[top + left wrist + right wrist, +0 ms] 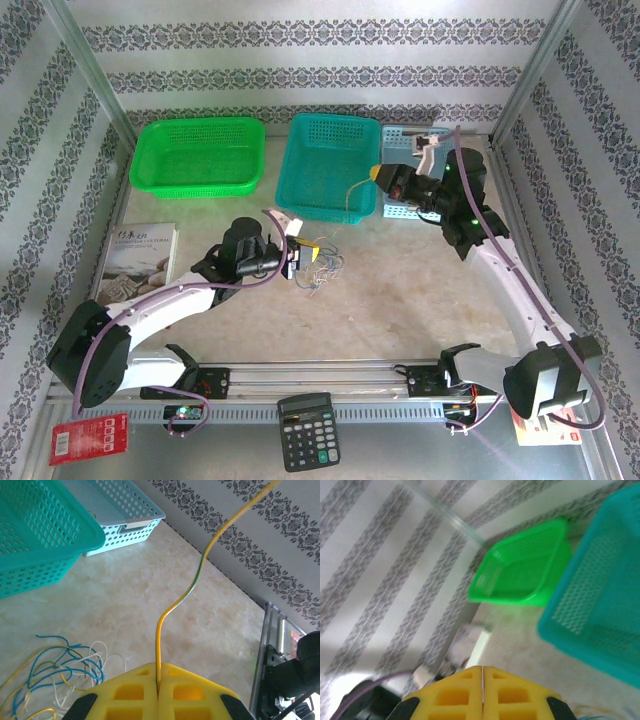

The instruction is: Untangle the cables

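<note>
Grips yellow wire (pixel 199 575) in left claw (pixel 158 682), rising to upper right | pinches right claw (pixel 482 675) shut, apparently on same wire | leaves remaining cables (pixel 55 672) tangled, lower left | judged early: one strand nearly clear, rest to separate

We find bare worktop (pixel 420 310) open between the arms, right of the cables (pixel 318 268). Along the back the green basket (pixel 198 155), teal basket (pixel 330 165) and pale blue basket (pixel 398 148) stand side by side, closing that edge. A book (pixel 135 258) takes the left side. A yellow wire (pixel 200 565) rises from the left pincer (pixel 158 685), strung through the air above the worktop.
</note>
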Action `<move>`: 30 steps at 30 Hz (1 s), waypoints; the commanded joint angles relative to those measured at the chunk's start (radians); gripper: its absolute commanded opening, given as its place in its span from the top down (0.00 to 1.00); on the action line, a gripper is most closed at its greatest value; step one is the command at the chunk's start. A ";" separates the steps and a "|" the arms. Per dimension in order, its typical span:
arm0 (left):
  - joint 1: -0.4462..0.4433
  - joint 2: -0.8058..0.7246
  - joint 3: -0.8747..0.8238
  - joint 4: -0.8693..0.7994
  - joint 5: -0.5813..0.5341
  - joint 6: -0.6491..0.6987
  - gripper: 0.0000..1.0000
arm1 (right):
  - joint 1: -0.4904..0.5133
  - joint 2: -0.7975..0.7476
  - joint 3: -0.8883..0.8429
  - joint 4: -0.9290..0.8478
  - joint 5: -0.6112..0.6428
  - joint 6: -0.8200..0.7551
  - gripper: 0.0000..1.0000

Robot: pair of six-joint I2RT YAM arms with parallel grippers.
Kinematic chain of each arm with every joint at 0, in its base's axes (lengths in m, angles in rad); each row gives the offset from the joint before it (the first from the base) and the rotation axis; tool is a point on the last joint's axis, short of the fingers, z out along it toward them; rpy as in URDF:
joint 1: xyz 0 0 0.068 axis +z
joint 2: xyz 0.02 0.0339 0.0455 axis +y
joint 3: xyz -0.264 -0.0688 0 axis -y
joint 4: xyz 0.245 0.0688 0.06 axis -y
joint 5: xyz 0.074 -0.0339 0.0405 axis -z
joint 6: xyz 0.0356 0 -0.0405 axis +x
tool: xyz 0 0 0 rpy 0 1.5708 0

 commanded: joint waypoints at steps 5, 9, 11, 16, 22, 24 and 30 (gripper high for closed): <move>0.008 -0.025 -0.024 0.188 0.041 -0.108 1.00 | -0.046 0.015 -0.056 0.034 0.239 -0.009 1.00; 0.007 -0.027 -0.033 0.230 0.040 -0.139 1.00 | -0.091 0.053 -0.045 0.044 0.283 -0.015 1.00; 0.007 -0.024 -0.037 0.252 0.031 -0.153 1.00 | -0.094 0.077 -0.024 0.043 0.275 -0.019 1.00; 0.007 -0.010 -0.061 0.385 -0.056 -0.229 1.00 | -0.100 0.133 0.021 0.035 0.299 -0.038 1.00; 0.007 0.022 0.000 0.376 -0.091 -0.253 1.00 | -0.121 0.207 0.104 0.040 0.272 -0.035 1.00; 0.007 0.035 0.027 0.358 -0.092 -0.253 0.91 | -0.126 0.232 0.142 0.040 0.262 -0.035 1.00; 0.007 0.063 0.062 0.356 -0.093 -0.254 0.69 | -0.168 0.313 0.276 0.038 0.244 -0.011 1.00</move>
